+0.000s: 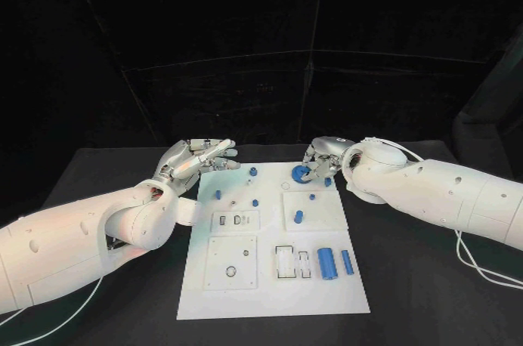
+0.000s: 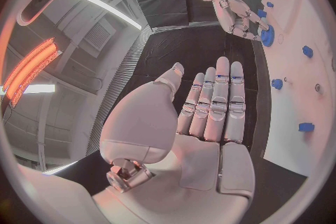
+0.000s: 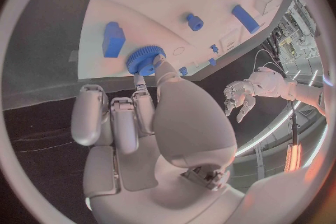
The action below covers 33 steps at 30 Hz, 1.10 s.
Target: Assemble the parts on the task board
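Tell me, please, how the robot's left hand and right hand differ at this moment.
The left hand holds nothing, its fingers straight and side by side; the right hand has its fingers curled and pinches a blue gear. The left hand hovers at the task board's far left corner, off the parts; the right hand is at the board's far end, over the gear. Both are silver hands on white arms.

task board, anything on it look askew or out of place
Nothing stands out. The task board lies flat and its blue parts look orderly; the right hand pinches a blue gear at its far end.
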Each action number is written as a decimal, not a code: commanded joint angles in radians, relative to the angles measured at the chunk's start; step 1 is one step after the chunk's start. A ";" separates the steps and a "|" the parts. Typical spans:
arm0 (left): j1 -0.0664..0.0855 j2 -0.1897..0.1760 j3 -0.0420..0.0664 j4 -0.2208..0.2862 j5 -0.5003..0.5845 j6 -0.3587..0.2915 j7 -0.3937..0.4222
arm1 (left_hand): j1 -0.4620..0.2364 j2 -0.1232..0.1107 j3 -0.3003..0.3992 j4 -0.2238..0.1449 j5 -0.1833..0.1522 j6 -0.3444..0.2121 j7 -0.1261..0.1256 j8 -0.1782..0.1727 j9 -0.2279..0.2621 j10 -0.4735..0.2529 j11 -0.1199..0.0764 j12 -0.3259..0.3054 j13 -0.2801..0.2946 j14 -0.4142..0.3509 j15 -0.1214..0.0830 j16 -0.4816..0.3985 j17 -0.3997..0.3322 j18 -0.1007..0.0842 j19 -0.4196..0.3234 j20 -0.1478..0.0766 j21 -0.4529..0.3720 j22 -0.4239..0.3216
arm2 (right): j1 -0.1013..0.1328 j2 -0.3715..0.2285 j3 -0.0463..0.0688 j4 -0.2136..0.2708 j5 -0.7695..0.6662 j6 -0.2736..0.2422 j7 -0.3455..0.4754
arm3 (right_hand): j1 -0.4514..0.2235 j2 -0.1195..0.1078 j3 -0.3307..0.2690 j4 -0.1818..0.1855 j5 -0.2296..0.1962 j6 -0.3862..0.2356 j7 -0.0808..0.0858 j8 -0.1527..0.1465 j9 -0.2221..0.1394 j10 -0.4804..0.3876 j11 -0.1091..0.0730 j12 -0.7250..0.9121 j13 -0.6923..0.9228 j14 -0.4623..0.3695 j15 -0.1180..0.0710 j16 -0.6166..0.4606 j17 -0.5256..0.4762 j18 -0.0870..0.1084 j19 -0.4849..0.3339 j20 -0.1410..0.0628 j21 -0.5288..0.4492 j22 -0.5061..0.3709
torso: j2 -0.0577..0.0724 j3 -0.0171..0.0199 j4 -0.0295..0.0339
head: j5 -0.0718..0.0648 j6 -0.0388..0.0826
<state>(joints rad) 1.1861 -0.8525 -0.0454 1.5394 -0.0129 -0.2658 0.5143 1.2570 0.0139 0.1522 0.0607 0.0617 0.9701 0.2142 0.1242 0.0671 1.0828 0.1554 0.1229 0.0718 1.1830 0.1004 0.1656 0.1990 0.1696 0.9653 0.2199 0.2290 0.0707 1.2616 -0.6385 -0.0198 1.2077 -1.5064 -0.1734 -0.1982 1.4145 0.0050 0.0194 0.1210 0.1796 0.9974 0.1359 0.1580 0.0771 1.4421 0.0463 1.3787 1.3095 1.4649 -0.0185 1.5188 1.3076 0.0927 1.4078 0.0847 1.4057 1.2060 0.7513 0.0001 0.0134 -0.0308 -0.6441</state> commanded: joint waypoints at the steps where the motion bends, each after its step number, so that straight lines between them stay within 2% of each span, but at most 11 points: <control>1: 0.001 0.001 0.001 0.001 -0.001 0.017 0.000 | 0.001 0.013 -0.002 -0.005 -0.005 0.003 0.002 0.002 0.000 0.004 0.001 -0.005 0.000 -0.003 0.006 -0.004 0.001 0.016 0.007 0.002 -0.003 -0.001 | 0.002 -0.002 0.001 0.015 -0.052 -0.098 -0.032 | 0.008 0.023 0.015 -0.004 0.000 0.021 -0.007 0.010 0.003 0.008 -0.003 0.007 0.059 0.078 -0.010 0.007 0.121 -0.021 0.010 -0.004 0.007 0.010 | 0.000 -0.0003 0.0002 | 0.002 0.002; 5: 0.001 -0.001 0.001 0.000 -0.001 0.018 -0.002 | -0.002 0.012 -0.004 -0.004 -0.005 0.002 0.004 0.000 -0.001 0.003 0.003 -0.007 -0.001 -0.003 0.006 -0.005 0.002 0.015 0.007 0.002 -0.004 -0.001 | -0.002 -0.014 0.001 0.066 -0.092 -0.150 -0.061 | 0.013 0.025 0.028 -0.010 -0.004 0.022 -0.009 0.008 0.000 0.004 -0.005 -0.001 0.052 0.078 -0.013 0.007 0.122 -0.022 0.011 -0.008 0.008 0.011 | 0.000 0.0012 0.0001 | 0.005 0.003; 10: 0.001 -0.004 0.001 0.002 -0.001 0.018 -0.003 | -0.002 0.012 -0.004 -0.004 -0.005 0.002 0.004 0.000 -0.001 0.003 0.003 -0.007 -0.001 -0.003 0.006 -0.005 0.002 0.015 0.007 0.002 -0.004 -0.001 | -0.002 -0.025 0.001 0.134 -0.109 -0.185 -0.080 | 0.009 0.022 0.034 -0.011 0.003 0.016 -0.007 0.002 -0.003 0.003 -0.004 -0.003 0.052 0.078 -0.013 0.007 0.121 -0.022 0.012 -0.009 0.009 0.013 | -0.002 -0.0017 0.0004 | 0.005 0.004; 15: 0.001 -0.006 0.001 0.002 -0.001 0.021 -0.004 | -0.002 0.012 -0.004 -0.004 -0.005 0.002 0.004 0.000 -0.001 0.003 0.003 -0.007 -0.001 -0.003 0.006 -0.005 0.002 0.015 0.007 0.002 -0.004 -0.001 | -0.003 -0.016 0.001 0.179 -0.131 -0.202 -0.095 | 0.003 0.017 0.039 -0.010 0.007 0.011 -0.004 -0.003 -0.006 0.004 -0.003 -0.002 0.055 0.078 -0.012 0.008 0.124 -0.024 0.015 -0.009 0.014 0.022 | -0.001 -0.0013 0.0019 | 0.010 0.004; 17: 0.002 -0.006 0.001 -0.001 -0.001 0.022 -0.004 | -0.002 0.012 -0.005 -0.004 -0.005 0.001 0.004 -0.001 -0.001 0.002 0.003 -0.008 -0.001 -0.003 0.007 -0.006 0.002 0.015 0.008 0.003 -0.004 -0.001 | -0.003 -0.004 0.001 0.178 -0.138 -0.203 -0.097 | 0.002 0.016 0.040 -0.010 0.007 0.011 -0.004 -0.004 -0.007 0.005 -0.002 -0.002 0.055 0.078 -0.012 0.008 0.124 -0.025 0.017 -0.009 0.015 0.025 | 0.000 -0.0003 0.0016 | 0.013 0.004; 22: 0.002 -0.005 0.001 -0.010 -0.001 0.021 -0.003 | -0.003 0.012 -0.005 -0.004 -0.006 0.000 0.005 -0.001 -0.001 0.001 0.004 -0.009 -0.001 -0.003 0.007 -0.007 0.002 0.015 0.008 0.003 -0.004 -0.002 | -0.003 0.041 0.001 0.155 -0.147 -0.186 -0.095 | 0.000 0.015 0.041 -0.010 0.006 0.010 -0.003 -0.005 -0.007 0.005 -0.002 -0.002 0.055 0.078 -0.011 0.008 0.126 -0.025 0.017 -0.009 0.015 0.026 | 0.001 -0.0015 0.0045 | 0.020 0.006; 25: 0.002 -0.004 0.001 -0.013 -0.001 0.021 -0.004 | -0.003 0.012 -0.005 -0.004 -0.006 0.000 0.005 -0.001 -0.001 0.001 0.004 -0.009 -0.001 -0.003 0.007 -0.007 0.002 0.015 0.008 0.003 -0.004 -0.002 | -0.005 0.074 0.001 0.132 -0.150 -0.169 -0.087 | 0.001 0.014 0.044 -0.011 0.004 0.009 -0.003 -0.007 -0.008 0.006 -0.002 -0.001 0.057 0.079 -0.011 0.008 0.126 -0.025 0.018 -0.009 0.016 0.027 | 0.002 0.0001 0.0015 | 0.029 0.007; 33: 0.002 0.000 0.001 -0.022 -0.001 0.021 -0.005 | -0.003 0.012 -0.006 -0.004 -0.006 0.000 0.005 -0.002 -0.001 0.001 0.004 -0.009 -0.001 -0.003 0.007 -0.008 0.002 0.015 0.008 0.003 -0.005 -0.002 | -0.021 0.139 0.001 0.085 -0.161 -0.142 -0.071 | 0.001 0.014 0.047 -0.012 0.002 0.008 -0.003 -0.008 -0.009 0.005 -0.001 -0.002 0.057 0.078 -0.011 0.008 0.124 -0.026 0.018 -0.008 0.017 0.029 | 0.002 0.0010 0.0031 | 0.034 0.006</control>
<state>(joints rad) 1.1865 -0.8540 -0.0456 1.5178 -0.0128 -0.2580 0.5058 1.2524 0.0184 0.1493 0.0578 0.0617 0.9702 0.2142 0.1242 0.0670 1.0828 0.1554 0.1168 0.0718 1.1830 0.1004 0.1618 0.2001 0.1696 0.9680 0.2226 0.2290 0.0701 1.2388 -0.5047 -0.0194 1.2982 -1.6460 -0.3320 -0.2803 1.4227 0.0174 0.0592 0.1088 0.1818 1.0043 0.1358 0.1467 0.0662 1.4453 0.0429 1.3792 1.3099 1.4670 -0.0234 1.5225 1.3074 0.0771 1.4192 0.0733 1.4202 1.2339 0.7530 0.0000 0.0164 0.0016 -0.6369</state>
